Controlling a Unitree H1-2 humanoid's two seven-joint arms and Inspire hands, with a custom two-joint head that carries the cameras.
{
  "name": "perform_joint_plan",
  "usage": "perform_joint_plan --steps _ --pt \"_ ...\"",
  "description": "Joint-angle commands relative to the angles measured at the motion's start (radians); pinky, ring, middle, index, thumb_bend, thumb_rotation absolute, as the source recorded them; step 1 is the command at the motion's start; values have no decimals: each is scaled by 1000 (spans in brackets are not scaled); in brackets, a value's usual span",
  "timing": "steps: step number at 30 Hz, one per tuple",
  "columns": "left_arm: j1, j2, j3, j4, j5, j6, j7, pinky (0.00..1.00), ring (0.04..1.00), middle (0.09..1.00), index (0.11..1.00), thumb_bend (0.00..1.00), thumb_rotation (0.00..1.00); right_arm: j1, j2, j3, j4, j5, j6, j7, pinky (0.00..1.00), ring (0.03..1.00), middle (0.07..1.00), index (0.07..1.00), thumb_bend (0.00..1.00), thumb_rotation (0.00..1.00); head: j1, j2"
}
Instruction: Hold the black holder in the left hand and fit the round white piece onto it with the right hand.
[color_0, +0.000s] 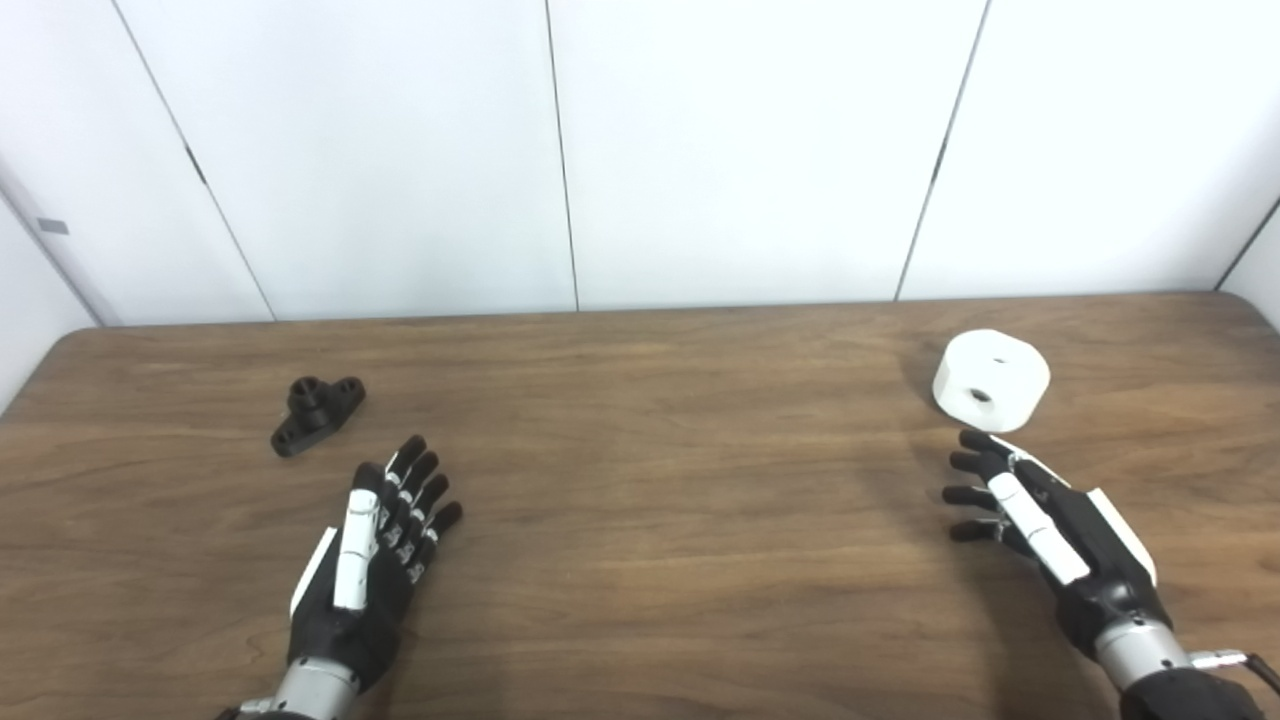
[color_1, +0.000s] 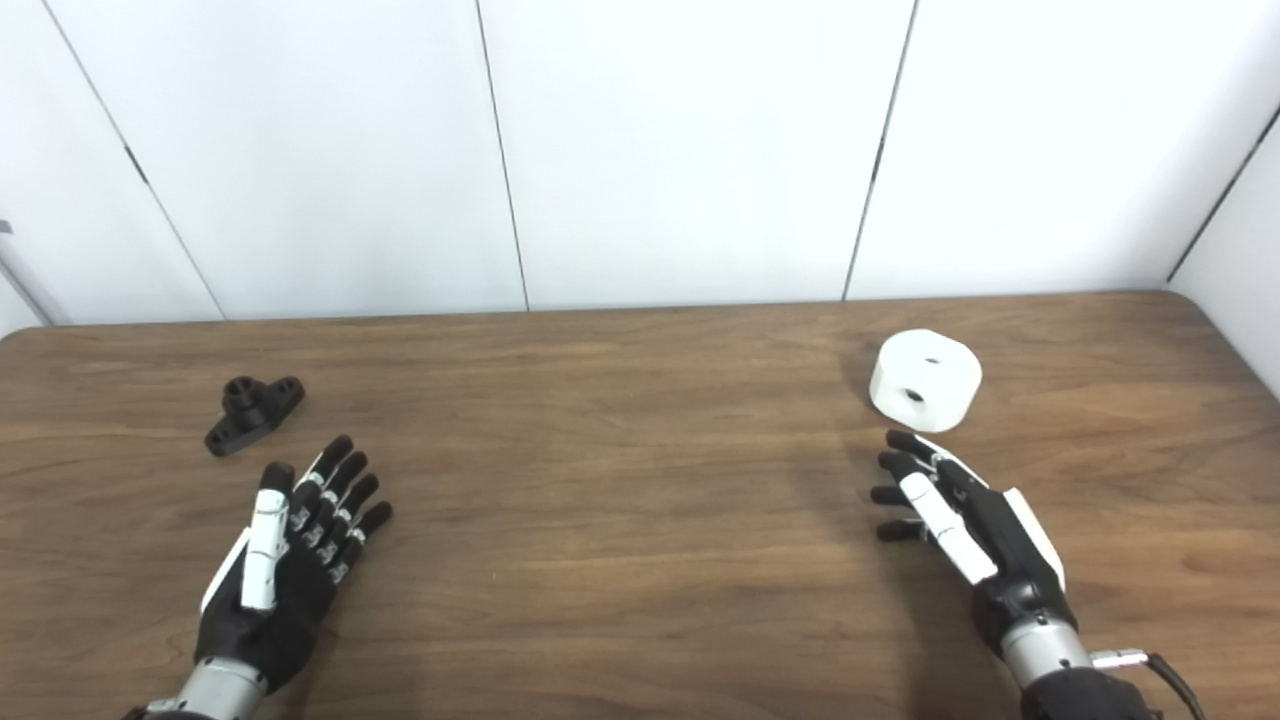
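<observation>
A brown wooden table (color_0: 640, 520) stands against white wall panels (color_0: 740, 150). The black holder (color_0: 317, 414) lies on the left part of the table, well back from the near edge, flat on its base with its short round collar pointing up. The round white piece (color_0: 991, 381) sits far across on the right part, resting on the wood, with one small dark hole in its top face and another in its side. The two things are well apart.

The left hand (color_0: 370, 560) is over the table just in front of the holder and a little to its right, not touching it; its fingers are stretched out and apart, holding nothing. The right hand (color_0: 1045, 520) is near the white piece, just in front of it, fingertips pointing toward it with a small gap between; its fingers are spread and it holds nothing
</observation>
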Motion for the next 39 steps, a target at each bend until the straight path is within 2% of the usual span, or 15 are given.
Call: perform_joint_plan --steps 1,9,15,18,21,23,25,27,28,30,31,33,36,37,39 --pt "-4 -1 -1 -32 -1 -3 4 1000 1000 1000 1000 700 828 0 -11 -2 -6 -5 -17 8 571 745 833 838 538 742 1 0" --pt "-2 8 0 -37 -6 10 2 1000 1000 1000 1000 697 829 4 -6 -1 -9 -6 -20 6 572 748 833 833 527 745 5 -9" --pt "0 10 2 -9 -24 -13 -23 1000 1000 1000 1000 688 822 11 -9 0 26 1 -64 16 584 760 844 843 527 742 102 -62" --pt "3 27 8 -28 -72 2 -58 1000 1000 1000 1000 690 701 18 -3 -13 48 20 -83 16 575 751 835 832 583 732 172 -99" --pt "-12 61 0 -97 -70 3 -78 807 909 1000 1000 724 585 20 2 -22 48 35 -75 16 584 750 836 837 595 723 239 -126" --pt "-46 92 -6 -198 -6 34 -44 709 863 990 985 745 579 20 5 -28 38 50 -55 16 597 761 846 849 575 721 256 -135" --pt "-78 147 -40 -299 248 39 22 624 807 918 930 715 554 18 11 -29 25 54 -35 10 628 785 862 871 503 734 282 -150" --pt "-91 209 -94 -371 574 64 65 634 791 867 901 692 609 15 11 -24 25 41 -32 6 637 795 874 886 449 771 313 -167" --pt "-94 227 -111 -394 692 80 75 634 777 845 880 686 628 14 11 -24 29 39 -37 6 634 796 875 891 427 794 322 -172" --pt "-100 261 -127 -424 897 94 74 649 789 846 870 719 638 13 8 -18 51 17 -74 2 622 790 876 893 430 805 355 -186" --pt "-104 281 -132 -428 987 89 63 648 792 846 865 721 631 11 6 -15 68 3 -102 -2 582 762 859 881 468 815 378 -196" --pt "-114 328 -142 -425 1185 94 15 635 798 853 866 742 651 7 3 -11 96 -12 -144 -6 530 731 847 872 500 833 412 -211" --pt "-125 347 -141 -408 1368 124 -43 715 883 910 913 837 679 5 6 -14 113 -5 -161 -6 505 724 852 878 529 849 456 -233" --pt "-128 353 -138 -388 1407 124 -38 843 925 930 920 878 657 3 10 -15 116 -3 -156 -10 508 730 857 876 544 853 476 -243" --pt "-135 360 -131 -351 1463 121 -25 959 963 954 932 925 639 -1 14 -20 130 1 -154 -14 531 738 863 877 556 857 499 -257"
